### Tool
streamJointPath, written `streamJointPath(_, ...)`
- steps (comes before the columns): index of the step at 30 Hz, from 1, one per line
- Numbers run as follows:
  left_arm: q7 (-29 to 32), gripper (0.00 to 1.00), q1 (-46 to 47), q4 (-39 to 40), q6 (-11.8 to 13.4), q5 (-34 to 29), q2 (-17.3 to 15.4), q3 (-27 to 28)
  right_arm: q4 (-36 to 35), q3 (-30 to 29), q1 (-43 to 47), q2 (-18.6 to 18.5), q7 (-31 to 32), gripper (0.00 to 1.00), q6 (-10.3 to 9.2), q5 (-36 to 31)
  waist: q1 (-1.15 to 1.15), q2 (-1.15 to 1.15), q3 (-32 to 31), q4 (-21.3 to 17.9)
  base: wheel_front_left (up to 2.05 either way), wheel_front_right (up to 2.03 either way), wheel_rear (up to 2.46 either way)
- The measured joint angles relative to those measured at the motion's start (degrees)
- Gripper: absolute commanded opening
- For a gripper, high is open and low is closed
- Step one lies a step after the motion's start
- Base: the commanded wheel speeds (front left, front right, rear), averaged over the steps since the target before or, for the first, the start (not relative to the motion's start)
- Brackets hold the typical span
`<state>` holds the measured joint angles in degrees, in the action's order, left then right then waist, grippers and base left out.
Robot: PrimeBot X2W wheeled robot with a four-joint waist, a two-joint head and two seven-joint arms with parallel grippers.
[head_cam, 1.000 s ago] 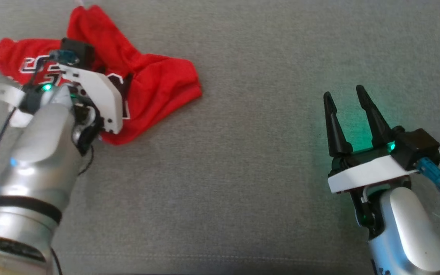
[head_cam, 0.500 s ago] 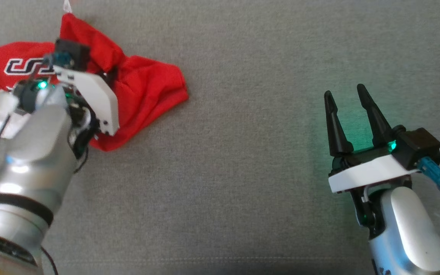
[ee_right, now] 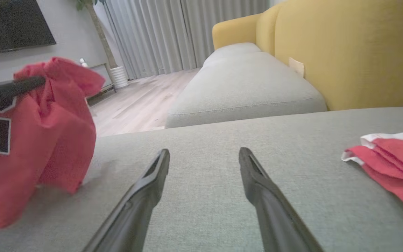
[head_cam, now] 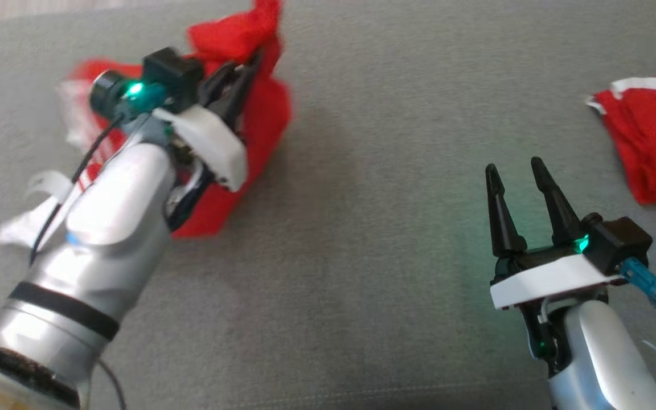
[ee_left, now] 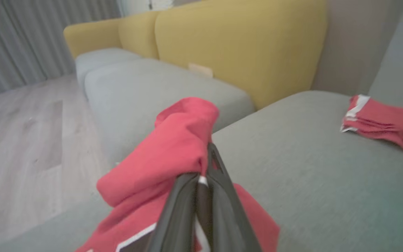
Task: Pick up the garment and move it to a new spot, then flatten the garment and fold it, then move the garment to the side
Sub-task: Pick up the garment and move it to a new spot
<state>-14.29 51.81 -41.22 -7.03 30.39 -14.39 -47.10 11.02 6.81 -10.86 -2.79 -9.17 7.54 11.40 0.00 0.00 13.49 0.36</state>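
A crumpled red garment (head_cam: pixel 265 122) with black-and-white lettering hangs bunched from my left gripper (head_cam: pixel 253 61), which is shut on its upper fold and raised above the grey cushion (head_cam: pixel 362 228). In the left wrist view the red garment (ee_left: pixel 177 140) drapes over the closed fingertips of that gripper (ee_left: pixel 208 149). From the right wrist view the garment (ee_right: pixel 47 140) hangs at the left, its lower edge touching the cushion. My right gripper (head_cam: pixel 513 166) is low over the cushion at the right, open and holding nothing (ee_right: pixel 204 151).
A second red garment with white trim, folded, (head_cam: pixel 652 148) lies at the cushion's far right (ee_right: pixel 394 154). Beyond the cushion stand a yellow sofa back (ee_left: pixel 240 45) and another grey seat (ee_right: pixel 243 84). Wooden floor (ee_left: pixel 19 133) drops away past the left edge.
My left gripper has shut on the garment and lifted it up and rightward off the cushion. The head camera has shifted, bringing the folded garment into view. The right arm has moved and risen a little.
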Motion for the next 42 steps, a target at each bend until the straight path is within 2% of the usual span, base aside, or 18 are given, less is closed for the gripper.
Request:
streamJointPath(6, 0.0, 0.00, -2.3, 8.4, 0.5, -3.6, 2.3, 1.4, 0.4, 0.4, 0.0, 0.0, -1.1, 1.00, 0.00, 1.0, 0.00, 0.00, -0.7, -3.5, 0.00, 0.00, 0.00)
streamJointPath(11, 0.0, 0.00, -2.8, 11.6, 1.4, -6.0, 4.3, 1.9, 0.8, 1.1, -0.3, 0.0, -2.0, 1.00, 0.00, 2.4, 0.00, 0.00, 0.2, -7.0, 0.00, 0.00, 0.00)
streamJointPath(16, -0.2, 0.00, 0.0, 12.0, 1.6, -7.2, 8.3, 3.5, 2.1, 2.0, -0.8, 0.0, -3.0, 1.00, 0.00, 3.8, 0.00, 0.00, 1.6, -10.9, 0.00, 0.00, 0.00)
streamJointPath(17, -0.4, 0.40, 1.3, 10.9, 2.1, -7.2, 9.6, 4.0, 2.7, 2.2, -1.4, 0.0, -3.5, 1.00, 0.00, 4.3, 0.00, 0.00, 2.1, -12.3, 0.00, 0.00, 0.00)
streamJointPath(18, -0.4, 1.00, 1.8, 10.5, 2.1, -7.6, 10.0, 4.6, 2.9, 2.4, -1.8, 0.0, -3.6, 1.00, 0.00, 4.5, 0.00, 0.00, 2.4, -12.9, 0.00, 0.00, 0.00)
streamJointPath(22, -0.4, 1.00, 2.6, 9.6, 3.7, -9.2, 10.7, 7.9, 3.7, 2.4, -2.5, 0.0, -4.0, 1.00, 0.00, 4.7, 0.00, 0.00, 3.2, -14.3, 0.00, 0.00, 0.00)
streamJointPath(29, -0.4, 1.00, -0.4, 12.3, 4.0, -10.2, 9.1, 14.7, 4.6, 1.3, -2.5, 0.0, -4.6, 1.00, 0.00, 4.5, 0.00, 0.00, 2.3, -11.7, 0.00, 0.00, 0.00)
streamJointPath(36, -0.4, 1.00, -15.4, 19.6, 4.2, -10.2, 5.4, 23.9, 5.2, -1.3, -1.8, 0.0, -4.9, 1.00, 0.00, 1.9, 0.00, 0.00, -0.7, -6.2, 0.00, 0.00, 0.00)
streamJointPath(39, -0.4, 1.00, -23.1, 22.4, 3.0, -10.2, 5.0, 25.4, 5.1, -2.5, 0.1, 0.0, -4.4, 1.00, 0.00, 1.2, 0.00, 0.00, -2.3, -3.6, 0.00, 0.00, 0.00)
streamJointPath(40, -0.4, 1.00, -27.6, 23.3, 1.9, -10.2, 4.9, 25.2, 5.0, -3.0, 1.3, 0.0, -3.5, 1.00, 0.00, 0.9, 0.00, 0.00, -3.3, -1.8, 0.00, 0.00, 0.00)
streamJointPath(42, -0.4, 1.00, -30.9, 23.7, 1.5, -10.6, 5.0, 25.2, 4.5, -3.5, 2.3, 0.0, -2.8, 1.00, 0.00, 0.6, 0.00, 0.00, -4.3, 0.0, 0.00, 0.00, 0.00)
